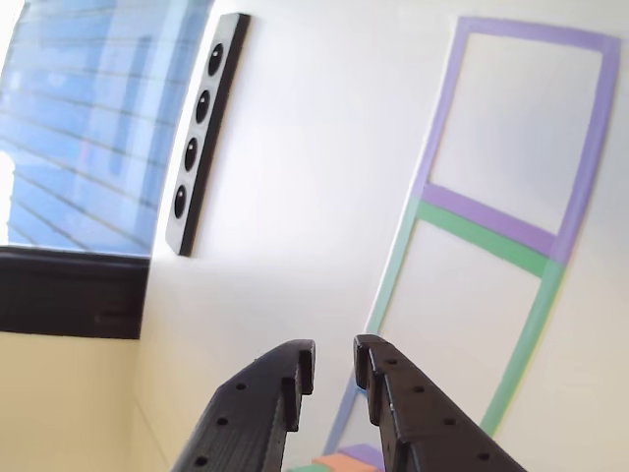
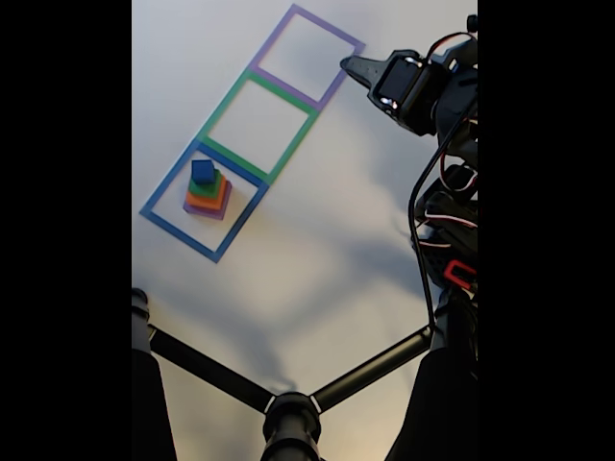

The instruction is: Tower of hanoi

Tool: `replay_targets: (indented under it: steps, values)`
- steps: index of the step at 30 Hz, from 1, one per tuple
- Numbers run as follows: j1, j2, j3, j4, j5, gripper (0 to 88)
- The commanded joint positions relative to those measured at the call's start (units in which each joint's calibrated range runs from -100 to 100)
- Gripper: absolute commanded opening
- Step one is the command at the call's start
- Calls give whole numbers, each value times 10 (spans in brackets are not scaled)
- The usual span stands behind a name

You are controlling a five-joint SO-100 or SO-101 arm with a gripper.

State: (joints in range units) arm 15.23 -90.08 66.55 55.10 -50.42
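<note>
White worktop carries three taped squares in a diagonal row in the fixed view: a purple square farthest up, a green square in the middle, and a blue square lowest and to the left. Inside the blue square sits the stack, blocks piled from a purple base through orange and green to a small blue block on top. The arm reaches in from the right edge, well apart from the stack, and its pincer hangs near the right corner of the purple square. In the other view the pincer rises from the bottom edge, black, its two fingertips parted by a narrow gap with nothing between them. Behind it run the purple and green tape outlines, and a bit of the stack peeks out low between the fingers. A black strip with four round holes lies on the worktop at the upper left, next to a window. A black tripod spreads across the bottom of the fixed view.
</note>
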Motion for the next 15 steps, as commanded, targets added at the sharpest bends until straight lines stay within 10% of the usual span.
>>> replay_targets:
  steps: [1, 15]
  values:
    - [-31, -30, 88, -17, -77, 0]
    - [-35, -98, 308, -7, -270, 0]
